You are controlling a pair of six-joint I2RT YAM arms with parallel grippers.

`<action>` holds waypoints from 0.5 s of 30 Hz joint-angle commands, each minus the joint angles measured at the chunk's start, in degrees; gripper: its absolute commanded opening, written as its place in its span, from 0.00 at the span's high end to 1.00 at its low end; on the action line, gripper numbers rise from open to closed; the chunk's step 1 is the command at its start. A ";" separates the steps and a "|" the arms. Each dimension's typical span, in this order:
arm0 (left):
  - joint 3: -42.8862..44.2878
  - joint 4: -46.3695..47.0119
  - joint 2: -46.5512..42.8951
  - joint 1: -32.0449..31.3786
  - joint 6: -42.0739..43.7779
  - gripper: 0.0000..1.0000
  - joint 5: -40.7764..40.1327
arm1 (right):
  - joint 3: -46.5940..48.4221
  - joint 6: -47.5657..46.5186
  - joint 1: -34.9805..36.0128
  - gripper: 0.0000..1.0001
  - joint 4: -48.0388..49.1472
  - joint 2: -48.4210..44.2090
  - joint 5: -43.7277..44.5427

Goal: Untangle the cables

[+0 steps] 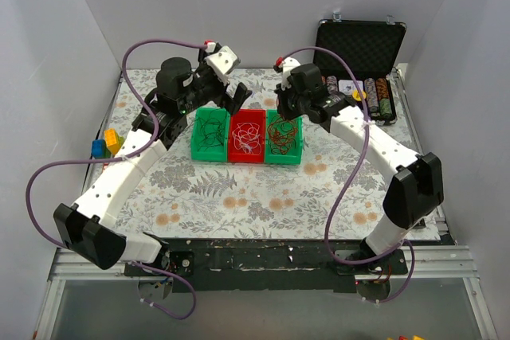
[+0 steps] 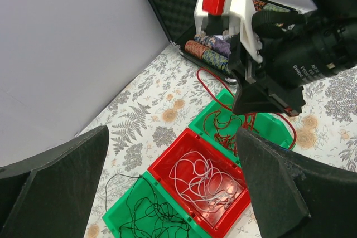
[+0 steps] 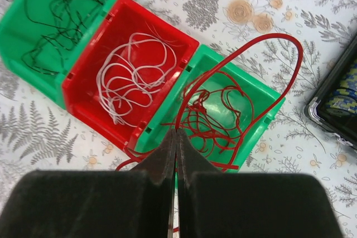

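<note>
Three small bins stand side by side. A black cable (image 3: 56,15) lies in the left green bin (image 1: 195,137). The red bin (image 1: 236,151) holds a whitish cable (image 3: 134,76). A red cable (image 3: 223,110) fills the right green bin (image 3: 268,110), with one loop arching out over its far rim. My right gripper (image 3: 177,132) hangs just above this bin, shut on a strand of the red cable. My left gripper (image 2: 173,132) hovers open over the bins with nothing between its fingers.
An open black case (image 1: 362,45) with rows of poker chips (image 1: 374,97) stands at the back right. Coloured blocks (image 1: 105,145) lie at the left edge of the floral mat. White walls close in the left, back and right.
</note>
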 commanded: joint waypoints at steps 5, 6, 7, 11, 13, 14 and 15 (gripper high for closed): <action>-0.81 1.08 -2.31 0.26 -0.49 0.02 -0.95 | -4.84 -2.84 -0.31 0.99 4.67 3.08 5.20; -0.98 1.25 -2.39 0.26 -0.66 0.02 -1.21 | -5.81 -2.75 -0.31 0.99 5.46 3.52 4.51; -0.98 1.34 -2.31 0.26 -0.84 0.02 -1.30 | -6.69 -2.41 -0.23 0.99 6.34 3.87 3.98; 1.03 0.82 -1.34 0.35 -6.11 0.02 -1.30 | -8.10 -0.65 -0.58 0.99 8.01 6.32 1.43; 1.12 0.90 -1.51 0.35 -7.78 0.02 -1.30 | -8.36 0.32 -0.66 0.99 8.19 7.38 1.16; 1.12 0.90 -1.43 0.43 -8.22 0.02 -1.65 | -8.28 1.11 -0.75 0.99 8.02 7.91 1.16; 0.95 0.82 -1.43 0.43 -8.83 0.02 -2.17 | -8.36 1.81 -0.93 0.99 7.76 8.18 1.07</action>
